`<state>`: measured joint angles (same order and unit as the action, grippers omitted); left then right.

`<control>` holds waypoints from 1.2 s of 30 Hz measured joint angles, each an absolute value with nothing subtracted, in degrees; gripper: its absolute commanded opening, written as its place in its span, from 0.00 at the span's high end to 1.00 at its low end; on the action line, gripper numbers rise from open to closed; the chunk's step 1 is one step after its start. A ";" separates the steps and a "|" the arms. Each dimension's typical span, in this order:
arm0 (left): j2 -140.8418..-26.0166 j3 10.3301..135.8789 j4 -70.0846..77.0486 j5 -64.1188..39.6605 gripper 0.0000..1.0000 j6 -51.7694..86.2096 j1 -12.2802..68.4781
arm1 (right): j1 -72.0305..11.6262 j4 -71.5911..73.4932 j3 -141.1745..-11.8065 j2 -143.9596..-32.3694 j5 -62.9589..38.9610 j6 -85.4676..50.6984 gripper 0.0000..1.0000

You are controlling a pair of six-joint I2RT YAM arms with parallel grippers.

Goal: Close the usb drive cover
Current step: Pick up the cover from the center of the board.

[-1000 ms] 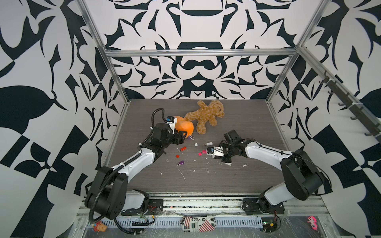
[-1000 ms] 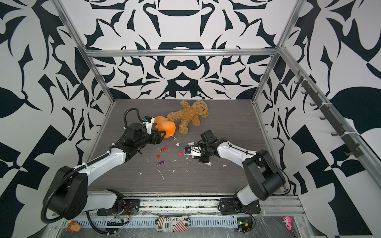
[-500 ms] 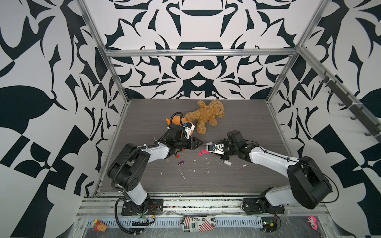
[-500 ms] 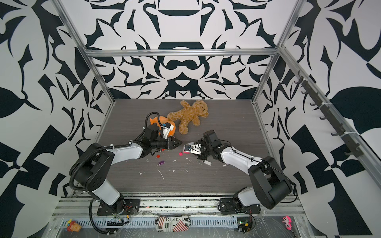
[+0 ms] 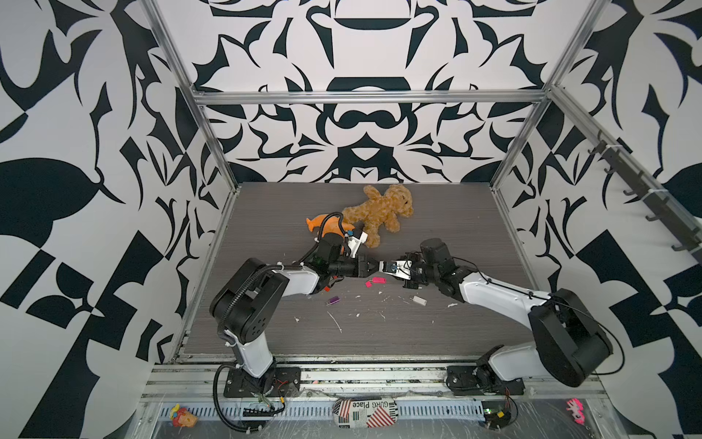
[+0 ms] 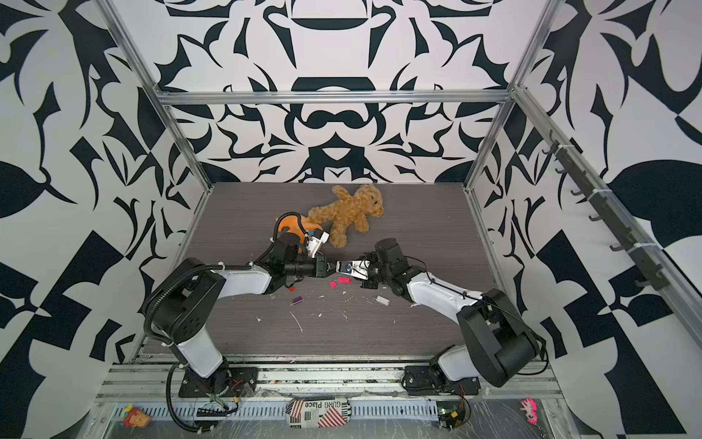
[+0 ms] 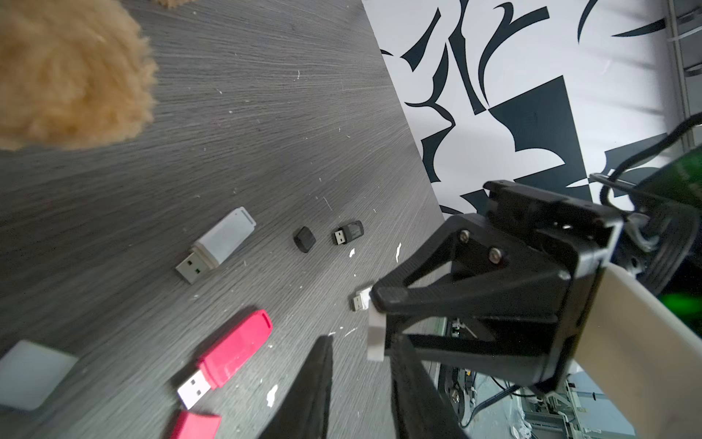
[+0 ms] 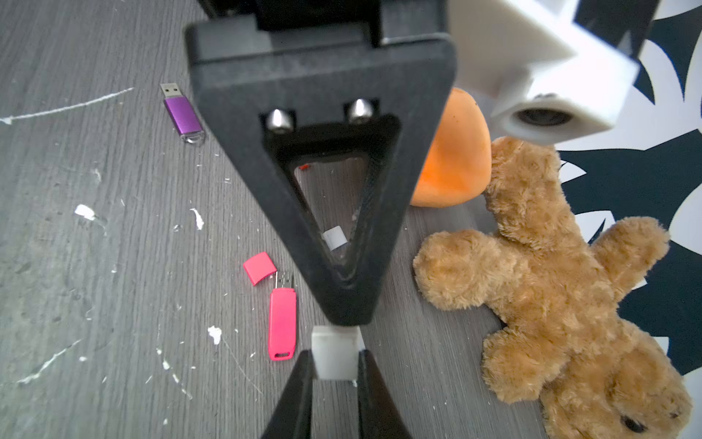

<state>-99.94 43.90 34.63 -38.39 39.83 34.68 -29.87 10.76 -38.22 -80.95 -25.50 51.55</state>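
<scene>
A small white usb drive cover hangs above the table, and my right gripper is shut on it. My left gripper meets it tip to tip; both top views show the two grippers nose to nose at mid-table. The left jaws stand partly apart with nothing between them. The white cover sits just at their mouth, beside one finger. In the right wrist view the left gripper's tip touches the cover's far end. Which drive the cover belongs to I cannot tell.
On the table lie a red drive with its loose red cap, a purple drive, a white uncapped drive, and a black drive with a black cap. A teddy bear and an orange toy lie behind the grippers.
The left arm swung from beside the orange toy to mid-table, its jaws narrowing on the way. The right gripper, still shut, moved a little toward it.
</scene>
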 measured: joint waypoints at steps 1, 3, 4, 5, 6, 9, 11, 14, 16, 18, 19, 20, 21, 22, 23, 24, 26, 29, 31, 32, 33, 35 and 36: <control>-99.94 43.90 34.79 -38.48 0.70 39.88 34.76 | -29.87 11.20 -38.15 -80.95 -25.52 51.33 0.79; -99.94 43.90 34.92 -38.59 0.71 40.01 34.81 | -29.87 12.12 -37.91 -80.95 -25.52 50.94 0.79; -99.94 43.90 34.94 -38.63 0.71 40.07 34.83 | -29.87 12.60 -37.76 -80.95 -25.52 50.76 0.79; -99.94 43.90 34.92 -38.63 0.71 40.12 34.85 | -29.87 12.99 -37.65 -80.95 -25.52 50.61 0.79; -99.94 43.90 34.92 -38.65 0.71 40.12 34.89 | -29.87 13.23 -37.58 -80.95 -25.52 50.48 0.79; -99.94 43.90 34.92 -38.72 0.71 40.16 34.92 | -29.87 14.06 -37.50 -80.95 -25.67 50.06 0.79; -99.94 43.90 34.92 -38.74 0.71 40.21 34.94 | -29.89 14.52 -37.43 -80.95 -25.85 49.82 0.79; -99.94 43.92 34.92 -38.74 0.71 40.27 35.11 | -30.00 14.90 -37.39 -80.95 -25.93 49.60 0.79; -99.94 43.92 34.94 -38.79 0.72 40.27 35.29 | -30.17 14.92 -37.39 -80.95 -25.96 49.60 0.79; -99.94 43.92 34.94 -38.83 0.75 40.25 35.42 | -30.41 14.92 -37.36 -80.97 -25.91 49.60 0.79; -99.94 43.92 34.96 -38.83 0.76 40.32 35.44 | -30.50 14.92 -37.32 -80.99 -25.91 49.60 0.79; -99.94 43.92 34.98 -38.83 0.77 40.38 35.44 | -30.55 14.92 -37.32 -81.06 -25.91 49.60 0.79; -99.94 43.92 34.98 -38.83 0.78 40.34 35.44 | -30.68 14.92 -37.32 -81.10 -25.91 49.58 0.79; -99.94 43.92 35.00 -38.83 0.78 40.34 35.44 | -30.81 14.92 -37.32 -81.10 -25.91 49.60 0.79; -99.94 43.92 35.05 -38.83 0.79 40.34 35.44 | -30.89 14.98 -37.32 -81.10 -25.91 49.60 0.79; -99.94 43.92 35.07 -38.85 0.80 40.32 35.44 | -30.94 15.05 -37.32 -81.10 -25.87 49.60 0.79; -99.94 43.92 35.16 -38.85 0.82 40.32 35.44 | -31.00 15.09 -37.32 -81.10 -25.78 49.60 0.79; -99.94 43.92 35.35 -38.85 0.84 40.34 35.53 | -31.09 15.29 -37.32 -81.36 -25.63 49.60 0.79; -99.94 43.92 35.24 -38.81 0.86 40.34 35.55 | -31.16 15.35 -37.32 -81.58 -25.45 49.60 0.79; -99.94 43.92 35.20 -38.79 0.86 40.32 35.53 | -31.18 15.46 -37.32 -81.58 -25.30 49.56 0.79; -99.94 43.92 35.24 -38.76 0.87 40.27 35.53 | -31.22 15.53 -37.32 -81.58 -25.19 49.56 0.79; -99.94 43.92 35.29 -38.70 0.88 40.18 35.53 | -31.22 15.59 -37.32 -81.58 -25.04 49.47 0.77; -99.94 43.92 35.29 -38.70 0.88 40.12 35.53 | -31.22 15.62 -37.32 -81.58 -24.88 49.41 0.74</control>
